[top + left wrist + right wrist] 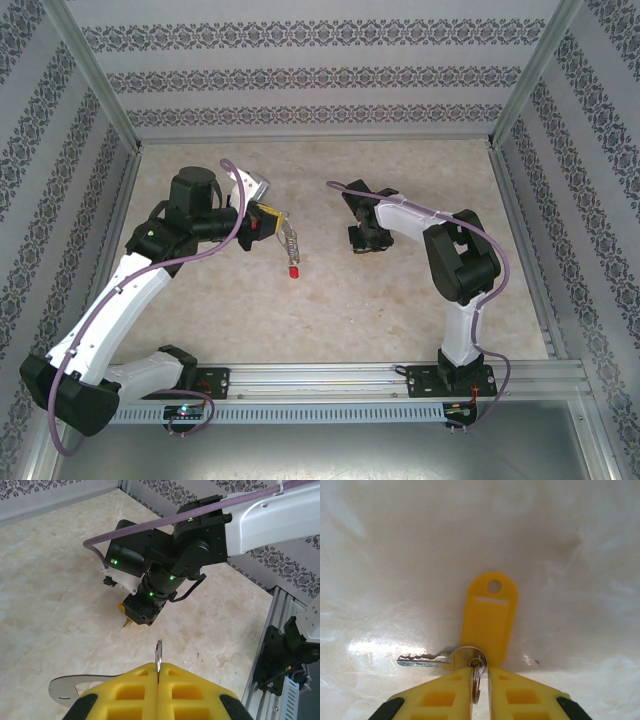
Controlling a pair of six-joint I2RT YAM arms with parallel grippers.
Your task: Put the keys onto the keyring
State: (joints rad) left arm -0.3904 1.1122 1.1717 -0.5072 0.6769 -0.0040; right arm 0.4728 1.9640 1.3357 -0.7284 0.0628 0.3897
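Right wrist: right pincer [480, 674] part open over the keys [422, 659], yellow tag [490, 620] at centre frame.
Left pincer [158, 672] grips the keyring [158, 654] above the bench [50, 605].

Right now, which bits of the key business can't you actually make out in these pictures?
Right wrist view: the key's small ring, running between the right gripper's fingers and seen nearly edge-on.
Left wrist view: most of the keyring, behind the left gripper's yellow fingers; a thin metal edge pokes up.
Top view: the chain above the red tag, too small to count links.
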